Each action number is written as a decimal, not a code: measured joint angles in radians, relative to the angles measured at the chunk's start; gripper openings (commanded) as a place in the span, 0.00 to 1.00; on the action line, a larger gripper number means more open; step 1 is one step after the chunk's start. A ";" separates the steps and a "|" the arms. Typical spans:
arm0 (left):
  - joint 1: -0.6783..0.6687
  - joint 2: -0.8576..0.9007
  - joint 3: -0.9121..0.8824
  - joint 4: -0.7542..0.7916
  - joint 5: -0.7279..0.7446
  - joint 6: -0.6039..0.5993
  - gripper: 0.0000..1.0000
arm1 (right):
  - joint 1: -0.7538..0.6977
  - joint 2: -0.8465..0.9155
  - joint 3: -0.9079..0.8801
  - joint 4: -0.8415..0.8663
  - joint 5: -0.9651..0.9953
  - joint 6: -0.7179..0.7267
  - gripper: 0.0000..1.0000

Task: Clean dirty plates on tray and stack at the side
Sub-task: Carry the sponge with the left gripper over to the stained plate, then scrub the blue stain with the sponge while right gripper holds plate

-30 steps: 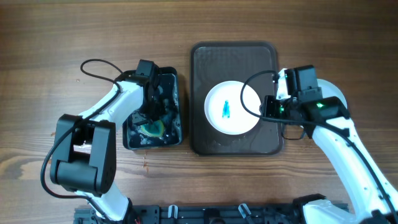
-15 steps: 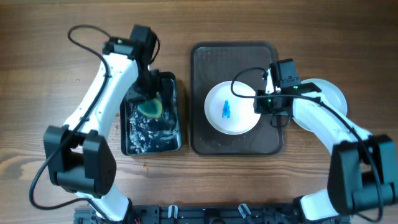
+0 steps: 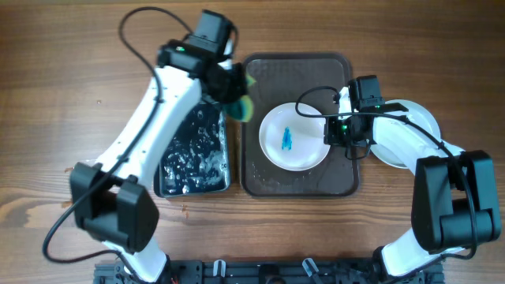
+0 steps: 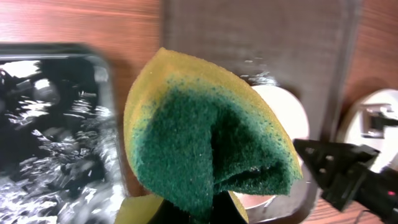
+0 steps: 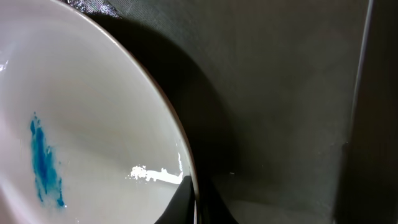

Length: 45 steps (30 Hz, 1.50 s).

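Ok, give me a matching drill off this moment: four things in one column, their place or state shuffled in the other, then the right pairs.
Things
1. sponge
2. smeared plate
3. basin
4. tray

Places or states
A. holds water, left of the tray
B. gripped in the left end effector, over the tray's left edge
C. lies under the smeared plate
D. rim pinched by the right end effector

Pairs: 1-B, 2-D, 3-A, 4-C
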<state>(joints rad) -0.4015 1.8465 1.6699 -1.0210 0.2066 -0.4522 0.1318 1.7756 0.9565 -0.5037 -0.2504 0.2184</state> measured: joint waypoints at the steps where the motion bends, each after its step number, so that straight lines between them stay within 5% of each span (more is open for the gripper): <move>1: -0.020 0.013 0.000 0.021 0.002 -0.003 0.04 | 0.000 0.000 0.000 0.000 0.000 0.001 0.04; 11: -0.247 0.295 0.001 0.200 0.030 -0.122 0.04 | 0.000 0.001 0.003 -0.006 0.000 0.004 0.04; 18: -0.271 0.393 0.002 0.285 0.091 -0.168 0.04 | 0.000 0.004 0.007 -0.011 0.000 0.004 0.04; 28: -0.283 0.393 0.050 -0.002 -0.308 -0.163 0.04 | 0.013 0.008 0.008 -0.019 -0.033 0.004 0.04; 33: -0.285 0.393 0.050 -0.007 -0.357 -0.148 0.04 | 0.013 0.009 0.008 -0.019 -0.039 0.005 0.04; 37: -0.262 0.391 0.042 0.059 -0.251 -0.141 0.04 | 0.013 0.008 0.008 -0.023 -0.037 0.005 0.04; 40: -0.218 0.390 0.026 0.198 0.003 -0.137 0.04 | -0.002 0.008 0.008 -0.031 -0.028 0.016 0.04; 45: -0.256 0.407 0.020 0.315 0.209 -0.142 0.04 | -0.003 0.008 0.008 -0.031 -0.027 0.019 0.04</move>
<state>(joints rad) -0.6571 2.2539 1.6901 -0.7059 0.4160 -0.5938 0.1291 1.7840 0.9649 -0.5343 -0.2779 0.2375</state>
